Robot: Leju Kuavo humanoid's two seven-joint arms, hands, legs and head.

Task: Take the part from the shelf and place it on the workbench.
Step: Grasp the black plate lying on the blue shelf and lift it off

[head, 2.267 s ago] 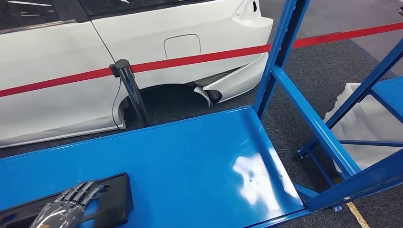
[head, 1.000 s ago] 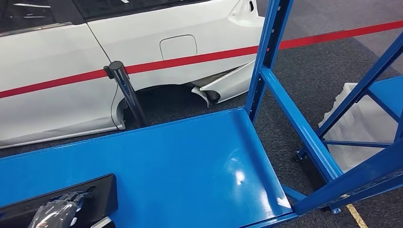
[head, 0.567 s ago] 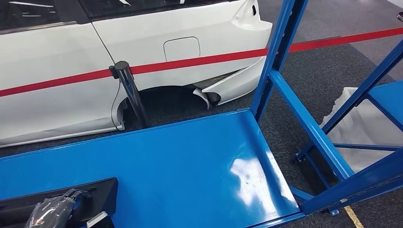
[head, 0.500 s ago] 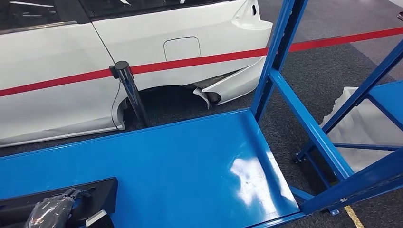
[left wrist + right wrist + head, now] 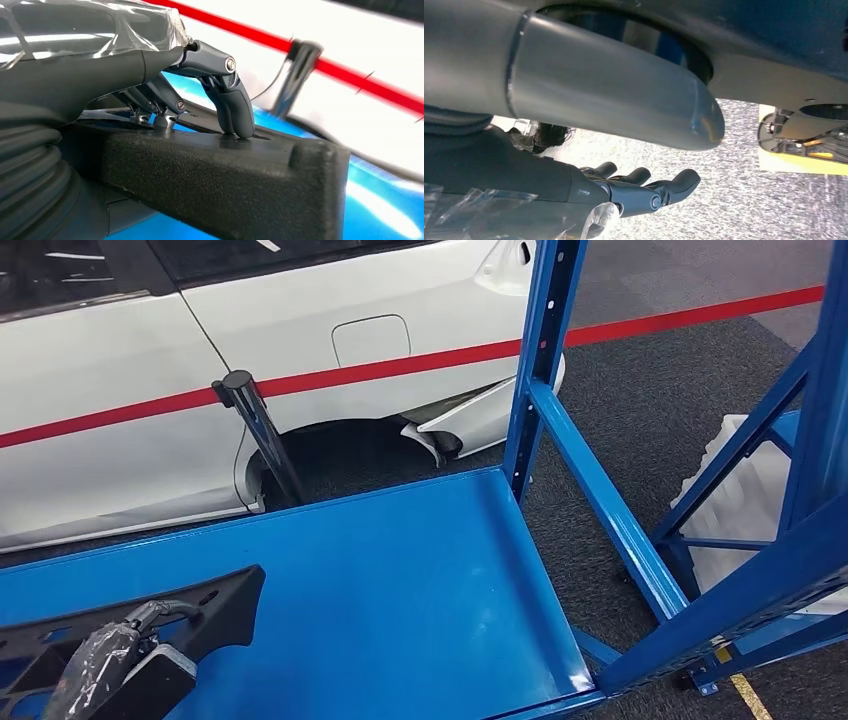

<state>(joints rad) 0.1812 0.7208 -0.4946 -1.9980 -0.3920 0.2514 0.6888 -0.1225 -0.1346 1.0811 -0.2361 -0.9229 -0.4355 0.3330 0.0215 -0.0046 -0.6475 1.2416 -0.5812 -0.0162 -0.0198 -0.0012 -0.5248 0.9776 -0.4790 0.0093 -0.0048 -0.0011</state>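
Part [image 5: 120, 625]: black plastic piece, long and flat with moulded ribs and small holes, at the near left of the blue shelf [image 5: 400, 580]. Its right end looks tipped up off the blue surface in the head view; whether the rest is clear of the shelf, cannot tell.

Left hand [image 5: 95, 665]: wrapped in clear film, clamped on the part. In the left wrist view the hand [image 5: 165, 75] has its fingers [image 5: 235, 107] pressed down on the top face of the part [image 5: 220, 185], with the thumb low on the near side. Grasp looks firm enough from here, though it sits toward one end of a long piece, so the free end may sag or swing.

Right hand [image 5: 644, 192]: hangs low beside the body over grey speckled floor [image 5: 734, 185], fingers apart and loosely extended, holding nothing.

Surroundings: white car [image 5: 300, 370] behind the shelf, red barrier tape [image 5: 420, 362] strung from a dark post [image 5: 255, 435], blue rack uprights [image 5: 540, 340] at the right end, a white crate [image 5: 750, 510] on dark carpet beyond.

Progress, as judged: grasp made, lift apparently just starting. Part not yet off the shelf. Left to do: raise it clear, carry it away from the rack, set it on the workbench, let go. No workbench identifiable in these views, so most of the task remains.
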